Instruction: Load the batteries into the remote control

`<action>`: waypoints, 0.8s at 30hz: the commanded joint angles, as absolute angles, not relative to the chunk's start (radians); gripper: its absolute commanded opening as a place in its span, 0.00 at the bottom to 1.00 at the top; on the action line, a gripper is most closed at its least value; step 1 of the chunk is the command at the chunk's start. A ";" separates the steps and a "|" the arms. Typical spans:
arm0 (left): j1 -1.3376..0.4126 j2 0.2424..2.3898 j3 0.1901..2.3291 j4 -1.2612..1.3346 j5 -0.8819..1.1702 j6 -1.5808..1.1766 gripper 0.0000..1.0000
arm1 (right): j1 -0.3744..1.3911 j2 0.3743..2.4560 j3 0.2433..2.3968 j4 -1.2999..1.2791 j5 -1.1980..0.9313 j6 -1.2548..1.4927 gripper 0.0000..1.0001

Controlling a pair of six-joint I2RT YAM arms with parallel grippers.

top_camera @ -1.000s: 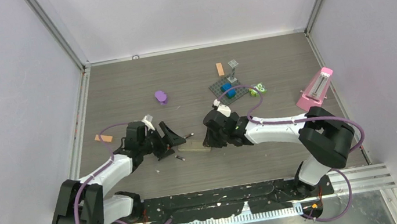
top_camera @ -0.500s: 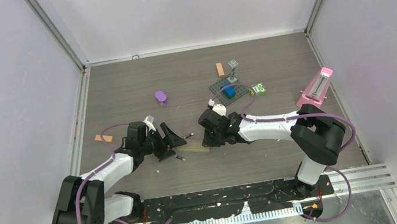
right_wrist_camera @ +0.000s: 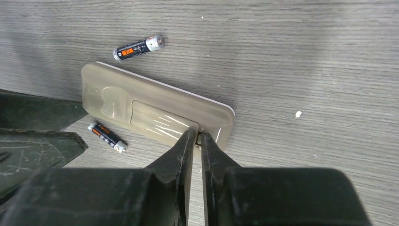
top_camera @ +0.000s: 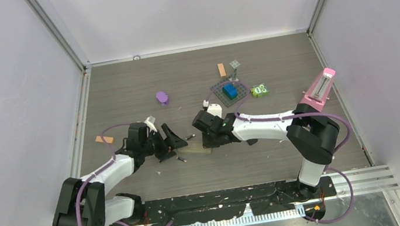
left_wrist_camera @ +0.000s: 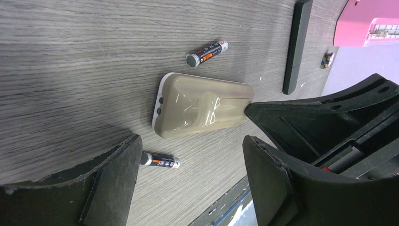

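Note:
The beige remote control point(top_camera: 195, 148) lies back side up between my arms, also in the left wrist view point(left_wrist_camera: 202, 106) and the right wrist view point(right_wrist_camera: 155, 110). One of the batteries point(left_wrist_camera: 207, 52) point(right_wrist_camera: 139, 47), dark with orange print, lies just beyond it. Another point(left_wrist_camera: 160, 161) point(right_wrist_camera: 107, 136) lies on its near side. My left gripper point(top_camera: 168, 146) point(left_wrist_camera: 190, 155) is open at the remote's left end, with the near battery by its left finger. My right gripper point(top_camera: 208, 143) point(right_wrist_camera: 197, 134) is shut, its tips pressed on the right end of the remote at the edge of the back cover.
A black flat bar point(left_wrist_camera: 294, 47) lies past the remote. A pink box point(top_camera: 317, 90) stands at the right edge. A grey baseplate point(top_camera: 219, 88) with a blue brick, a green block point(top_camera: 259, 90), a purple piece point(top_camera: 162, 98) and orange strips point(top_camera: 221, 70) lie farther back.
My right arm has turned a little, keeping its shut gripper at the remote's right end. The left arm and both batteries have hardly moved.

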State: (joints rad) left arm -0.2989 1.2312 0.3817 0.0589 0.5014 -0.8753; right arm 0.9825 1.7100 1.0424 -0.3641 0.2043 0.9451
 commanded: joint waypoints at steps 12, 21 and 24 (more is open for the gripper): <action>-0.293 1.036 0.449 -0.125 0.288 -0.762 0.79 | 1.060 1.856 1.229 -0.609 0.346 0.831 0.22; -0.293 0.935 0.479 -0.232 0.178 -0.729 0.81 | 1.065 1.755 1.282 -0.609 0.403 0.777 0.48; -0.293 0.903 0.482 -0.250 0.166 -0.729 0.81 | 1.065 1.702 1.283 -0.543 0.391 0.695 0.60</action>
